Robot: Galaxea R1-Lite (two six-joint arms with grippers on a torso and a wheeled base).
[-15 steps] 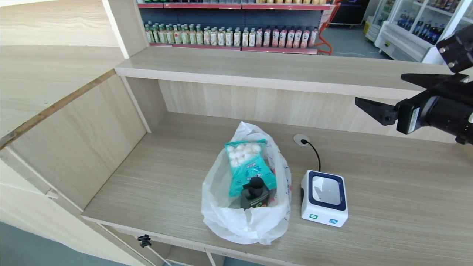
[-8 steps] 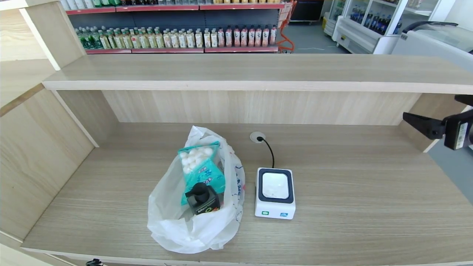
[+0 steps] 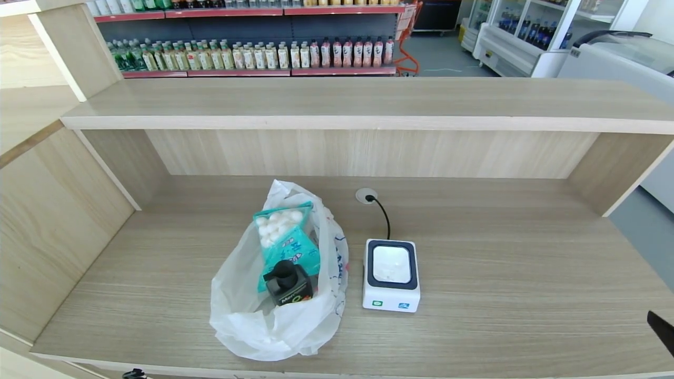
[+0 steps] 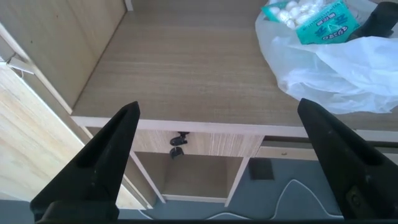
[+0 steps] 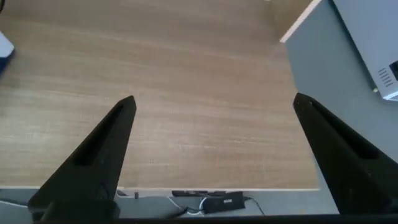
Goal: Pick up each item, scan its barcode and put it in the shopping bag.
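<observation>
Shopping bag (image 3: pixel 279 321), white and thin, sits open on the table (image 3: pixel 500 263) a little left of the middle, near the front edge. Inside it a teal packet of white balls (image 3: pixel 287 237) leans upright toward the back. A black bottle (image 3: pixel 288 284) with a pump top stands in front of it, against the packet's lower part. Just beside the bag on its right stands the scanner (image 3: pixel 391 275) (white body, dark frame round a pale window facing up), a narrow gap apart from the bag. Its black cable (image 3: pixel 383 215) runs back to a round port in the table. The left tool (image 4: pixel 217 106) hangs short of the table's front edge, left of the bag, with its two dark fingers spread wide and gripping nothing. The right tool (image 5: pixel 214 98) hangs over the right part of the table near the front edge, its fingers likewise spread wide and holding nothing, well apart from the bag
</observation>
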